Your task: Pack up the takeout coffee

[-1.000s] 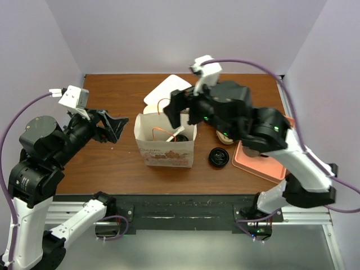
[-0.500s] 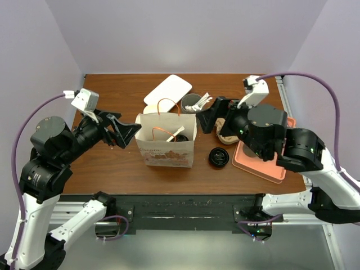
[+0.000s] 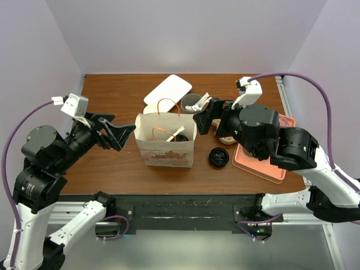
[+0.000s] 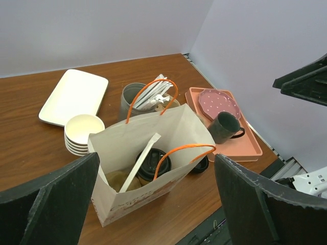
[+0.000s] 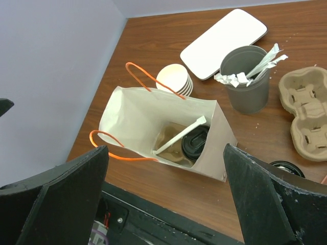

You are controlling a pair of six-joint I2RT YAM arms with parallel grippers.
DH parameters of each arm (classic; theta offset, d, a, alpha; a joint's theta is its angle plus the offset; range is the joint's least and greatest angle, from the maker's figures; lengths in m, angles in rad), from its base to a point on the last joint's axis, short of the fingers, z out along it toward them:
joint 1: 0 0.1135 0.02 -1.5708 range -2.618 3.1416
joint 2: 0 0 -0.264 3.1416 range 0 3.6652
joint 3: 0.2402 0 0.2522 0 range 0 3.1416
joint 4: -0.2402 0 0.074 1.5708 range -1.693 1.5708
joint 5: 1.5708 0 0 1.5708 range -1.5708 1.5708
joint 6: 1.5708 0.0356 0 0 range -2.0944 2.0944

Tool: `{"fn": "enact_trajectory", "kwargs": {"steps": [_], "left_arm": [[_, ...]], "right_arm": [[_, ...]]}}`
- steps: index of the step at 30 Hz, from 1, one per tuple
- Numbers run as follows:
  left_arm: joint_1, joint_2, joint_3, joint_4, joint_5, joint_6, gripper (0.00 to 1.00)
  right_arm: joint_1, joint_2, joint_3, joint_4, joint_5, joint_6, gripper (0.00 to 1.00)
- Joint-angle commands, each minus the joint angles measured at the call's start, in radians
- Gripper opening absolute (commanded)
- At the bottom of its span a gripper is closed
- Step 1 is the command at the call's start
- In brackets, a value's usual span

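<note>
The takeout coffee (image 4: 153, 164) stands inside the white paper bag (image 3: 165, 151), and only its round black lid shows. The lid also shows in the right wrist view (image 5: 195, 143). A white wrapped stick (image 4: 139, 162) leans across the bag's inside beside the cup. The bag stands upright and open, with orange handles. My left gripper (image 3: 121, 134) is open and empty, just left of the bag and apart from it. My right gripper (image 3: 203, 121) is open and empty, above and right of the bag's top edge.
Behind the bag are a stack of lidless cream cups (image 5: 173, 79), a white rectangular plate (image 3: 167, 90) and a dark grey cup of white utensils (image 3: 194, 103). A brown cup carrier (image 5: 306, 112) and a loose black lid (image 3: 218, 157) lie to the right. A pink tray (image 4: 253, 148) holds a dark mug (image 4: 225, 126) and a dotted plate (image 4: 219, 102).
My right gripper has pulled back from above the bag's opening to its right side, empty. My left gripper moved toward the bag, then drew back a little to the left.
</note>
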Motion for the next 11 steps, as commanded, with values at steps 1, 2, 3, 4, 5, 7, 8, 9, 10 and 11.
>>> {"fn": "enact_trajectory", "kwargs": {"steps": [1,2,3,4,5,7,8,9,10,11], "left_arm": [[-0.002,-0.013,0.027,0.030,-0.022,-0.015,1.00],[-0.002,-0.013,0.030,0.029,-0.022,-0.014,1.00],[-0.002,-0.013,0.032,0.029,-0.022,-0.014,1.00],[-0.002,-0.012,0.035,0.024,-0.023,-0.011,1.00],[-0.002,-0.010,0.041,0.023,-0.023,-0.011,1.00],[-0.002,-0.012,0.049,0.017,-0.026,-0.012,1.00],[-0.002,-0.012,0.053,0.015,-0.028,-0.011,1.00],[-0.002,-0.012,0.055,0.015,-0.029,-0.012,1.00],[-0.002,-0.013,0.055,0.015,-0.035,-0.019,1.00],[-0.002,-0.012,0.055,0.015,-0.039,-0.020,1.00]], "right_arm": [[0.001,-0.012,0.014,0.061,0.008,-0.022,0.99],[0.001,-0.011,0.014,0.064,0.008,-0.025,0.99],[0.001,-0.009,0.016,0.064,0.010,-0.025,0.99],[0.001,-0.006,0.019,0.064,0.011,-0.028,0.99],[0.001,-0.003,0.020,0.067,0.011,-0.030,0.99],[0.001,-0.003,0.020,0.067,0.004,-0.030,0.99],[0.001,-0.002,0.019,0.068,0.001,-0.030,0.99],[0.001,-0.003,0.016,0.067,-0.002,-0.028,0.99],[0.001,-0.002,0.011,0.067,-0.002,-0.027,0.99],[0.003,-0.005,0.008,0.070,0.004,-0.017,0.99]]}}
